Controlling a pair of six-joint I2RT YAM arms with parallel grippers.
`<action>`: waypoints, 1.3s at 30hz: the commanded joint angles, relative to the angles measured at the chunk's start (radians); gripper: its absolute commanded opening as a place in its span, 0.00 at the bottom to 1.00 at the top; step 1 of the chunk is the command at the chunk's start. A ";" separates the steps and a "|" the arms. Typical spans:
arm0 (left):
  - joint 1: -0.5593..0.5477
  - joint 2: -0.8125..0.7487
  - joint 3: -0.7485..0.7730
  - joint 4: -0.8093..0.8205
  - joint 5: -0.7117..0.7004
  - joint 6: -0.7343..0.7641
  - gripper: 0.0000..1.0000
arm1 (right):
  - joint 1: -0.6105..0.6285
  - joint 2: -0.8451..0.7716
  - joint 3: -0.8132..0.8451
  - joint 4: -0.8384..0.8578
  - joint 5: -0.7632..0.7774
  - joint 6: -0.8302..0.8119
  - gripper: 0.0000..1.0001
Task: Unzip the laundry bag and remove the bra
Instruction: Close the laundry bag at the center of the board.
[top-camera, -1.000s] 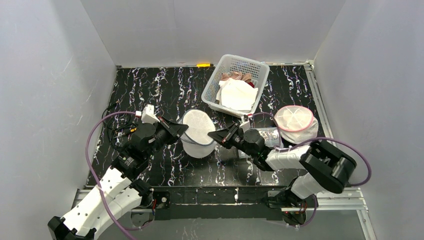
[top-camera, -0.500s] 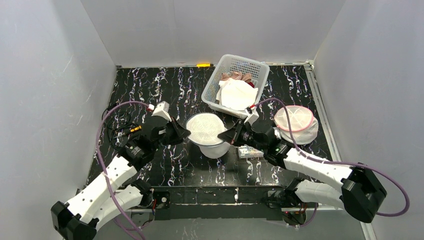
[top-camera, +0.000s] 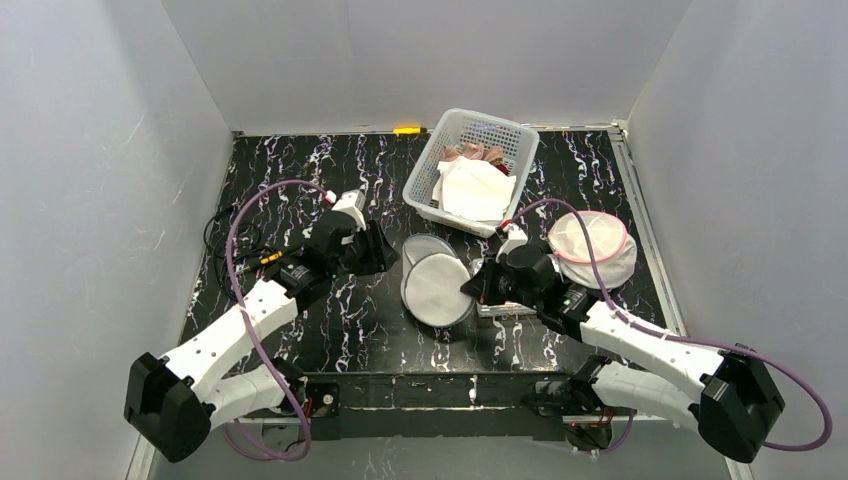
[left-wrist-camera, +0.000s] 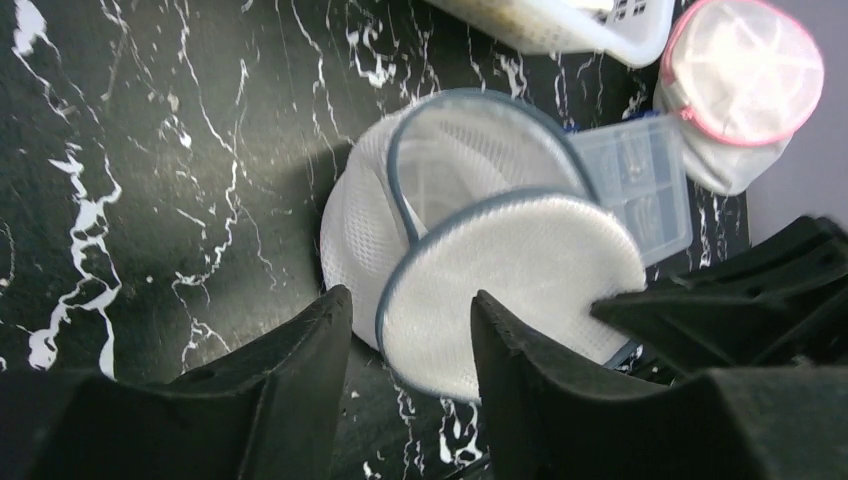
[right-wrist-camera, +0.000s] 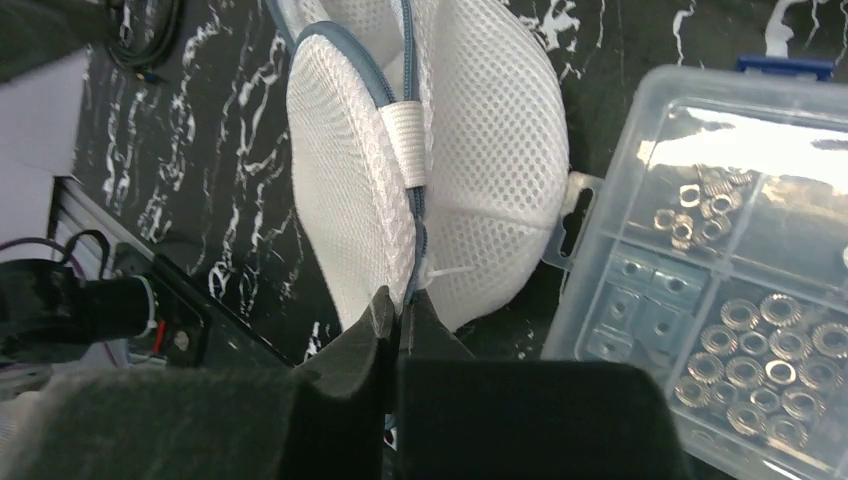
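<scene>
The laundry bag (top-camera: 437, 283) is a round white mesh pouch with grey-blue trim, standing upright on the black marbled table. In the left wrist view its round lid (left-wrist-camera: 510, 285) stands apart from the rim of the body (left-wrist-camera: 470, 150). My left gripper (top-camera: 378, 250) hangs open just left of the bag, and its fingers (left-wrist-camera: 300, 350) hold nothing. My right gripper (right-wrist-camera: 405, 305) is shut on the bag's blue zipper seam (right-wrist-camera: 412, 215) at the bag's right side (top-camera: 470, 288). The bra is hidden.
A clear plastic box of nuts (right-wrist-camera: 720, 300) lies right beside the bag under my right arm. A pink-trimmed mesh bag (top-camera: 592, 245) sits at the right. A white basket (top-camera: 425, 185) holding cloth stands at the back. Cables (top-camera: 235, 255) trail at the left.
My left gripper has let go of the bag, opened and come down. The bag still stands upright between both grippers, its lid now apart. My right gripper keeps its hold.
</scene>
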 joint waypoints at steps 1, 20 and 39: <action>0.008 -0.001 0.081 -0.038 -0.049 0.063 0.49 | -0.003 -0.046 -0.018 -0.075 0.024 -0.087 0.01; -0.012 0.258 0.223 -0.105 0.096 0.251 0.46 | -0.003 -0.128 -0.036 -0.084 -0.049 -0.161 0.01; -0.021 0.163 0.022 -0.017 0.118 0.081 0.00 | -0.006 -0.210 -0.131 0.286 -0.110 0.090 0.01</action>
